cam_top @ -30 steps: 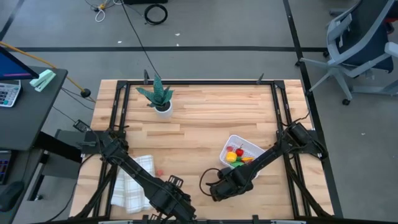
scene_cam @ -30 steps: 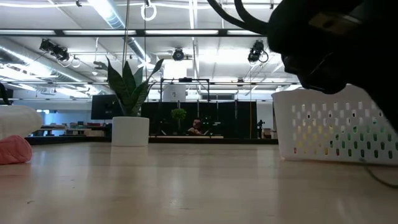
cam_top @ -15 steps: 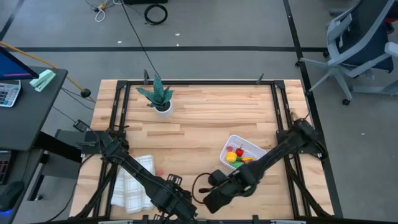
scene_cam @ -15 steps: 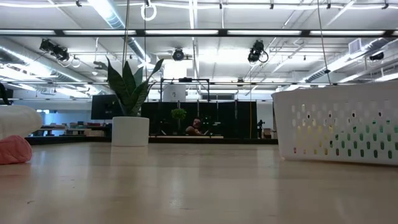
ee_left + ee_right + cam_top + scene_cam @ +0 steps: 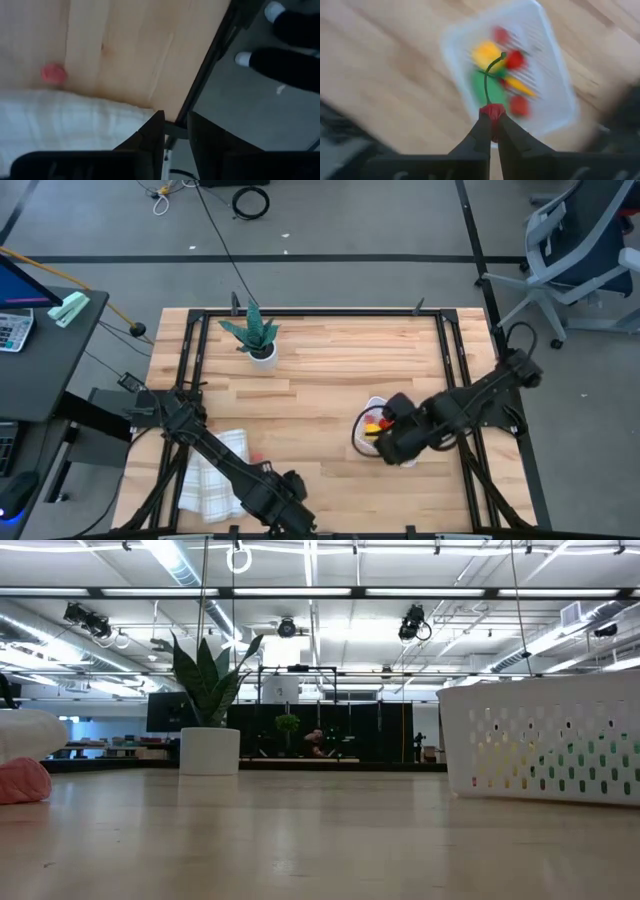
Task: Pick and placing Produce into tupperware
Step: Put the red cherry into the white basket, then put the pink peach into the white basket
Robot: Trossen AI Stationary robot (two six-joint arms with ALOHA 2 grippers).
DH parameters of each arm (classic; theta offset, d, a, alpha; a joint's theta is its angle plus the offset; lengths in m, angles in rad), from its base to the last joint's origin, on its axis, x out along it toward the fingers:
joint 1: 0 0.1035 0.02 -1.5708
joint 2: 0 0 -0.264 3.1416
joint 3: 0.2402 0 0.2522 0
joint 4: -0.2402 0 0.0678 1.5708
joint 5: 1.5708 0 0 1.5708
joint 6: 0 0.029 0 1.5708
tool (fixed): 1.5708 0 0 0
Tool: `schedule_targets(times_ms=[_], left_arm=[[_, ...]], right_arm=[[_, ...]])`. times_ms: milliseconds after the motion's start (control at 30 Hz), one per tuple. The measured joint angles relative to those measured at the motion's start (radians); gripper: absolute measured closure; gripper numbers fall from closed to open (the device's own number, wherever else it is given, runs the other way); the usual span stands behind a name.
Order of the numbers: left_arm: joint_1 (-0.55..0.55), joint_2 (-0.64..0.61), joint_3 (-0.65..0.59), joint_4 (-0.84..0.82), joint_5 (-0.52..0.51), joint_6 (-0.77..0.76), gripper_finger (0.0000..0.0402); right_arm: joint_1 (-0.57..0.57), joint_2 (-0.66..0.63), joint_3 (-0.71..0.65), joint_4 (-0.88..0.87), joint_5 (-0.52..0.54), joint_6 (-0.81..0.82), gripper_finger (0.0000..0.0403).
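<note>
The white tupperware (image 5: 540, 75) stands on the table's right half, and it also shows in the high view (image 5: 373, 406) and the low view (image 5: 545, 745). Yellow (image 5: 487, 50), green (image 5: 492, 90), orange (image 5: 520, 86) and red (image 5: 520, 106) produce lies in it. My right gripper (image 5: 492, 120) hangs above its near-left part, shut on a small red piece with a green stem; in the high view (image 5: 386, 444) it covers most of the tupperware. My left gripper (image 5: 174, 131) waits at the table's near edge (image 5: 290, 490), open by a narrow gap and empty. Another small red piece (image 5: 52, 73) lies on the table by the cloth. My right gripper pinches the small red piece's body (image 5: 492, 110) between its two fingertips, coming from above and pointing down. The piece is lifted clear over the tupperware. Its thin green stem (image 5: 487, 80) curves away past the fingertips.
A white checked folded cloth (image 5: 215, 470) lies at the near left, beside my left gripper. A green plant in a white pot (image 5: 255, 338) stands at the far left. Bare wood lies between the plant and the tupperware. Black frame rails run along the table's edges.
My right gripper has gone from low over the table near the near edge, left of the tupperware, up and toward the table's right and far side, and now hangs over the tupperware. The arm has left the low view.
</note>
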Motion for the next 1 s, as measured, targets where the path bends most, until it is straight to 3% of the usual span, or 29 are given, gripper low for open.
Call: schedule_targets(times_ms=[200,367,500,733,1000], left_arm=[[-0.026,0.0,0.0,0.0,-0.008,-0.187,0.031],[-0.04,0.0,0.0,-0.001,-0.029,-0.317,0.0306],[-0.051,0.0,0.0,0.0,-0.031,-0.369,0.0298],[-0.053,0.0,0.0,-0.001,-0.03,-0.407,0.0285],[-0.031,0.0,0.0,0.0,-0.029,-0.334,0.0268]], right_arm=[[-0.063,-0.144,-0.367,0.099,-0.146,-0.079,0.0384],[-0.085,-0.242,-0.618,0.372,-0.165,-0.206,0.0369],[-0.111,-0.258,-0.739,0.422,-0.165,-0.297,0.0338],[-0.168,-0.259,-0.838,0.424,-0.181,-0.33,0.0269],[-0.172,-0.259,-0.737,0.439,-0.181,-0.4,0.0229]])
